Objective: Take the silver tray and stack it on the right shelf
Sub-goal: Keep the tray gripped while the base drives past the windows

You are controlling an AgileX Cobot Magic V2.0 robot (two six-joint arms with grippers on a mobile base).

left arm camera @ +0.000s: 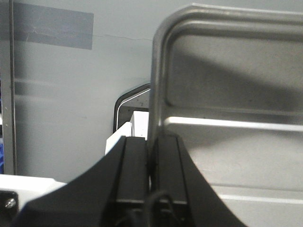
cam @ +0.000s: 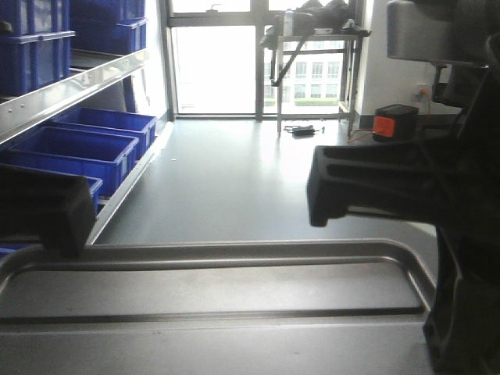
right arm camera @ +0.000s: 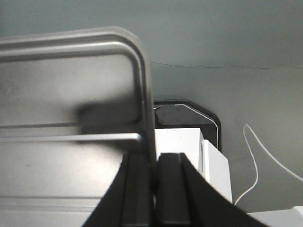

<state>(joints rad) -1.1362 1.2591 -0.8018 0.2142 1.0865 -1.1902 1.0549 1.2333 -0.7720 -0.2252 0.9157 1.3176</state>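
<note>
Spreading across most of the front view, the grey floor (cam: 234, 172) lies bare and bright up to the window (cam: 211, 70), so there is open room ahead. The silver tray (cam: 219, 301) fills the bottom of this view, held level above the floor. Its near part is cut off by the lower edge; only the far rim, two rounded corners and one long rib show. On the left a steel rack (cam: 86, 78) with blue bins (cam: 74, 148) runs along the floor, close to the tray's left side. The left hand (left arm camera: 150, 146) is closed on the tray's left rim: its two black fingers (left arm camera: 132, 170) stand almost together with the thin rim pinched between them. The right hand (right arm camera: 155, 163) grips the right rim in the same way. In the front view both hands are dark and blurred, and the right arm hides the tray's right edge. Below the tray a white boxy body (right arm camera: 182, 144) shows, hard to make out. A thin white cable (right arm camera: 251, 156) lies on the floor beside it, and an orange and black box (cam: 394, 123) stands far back.
</note>
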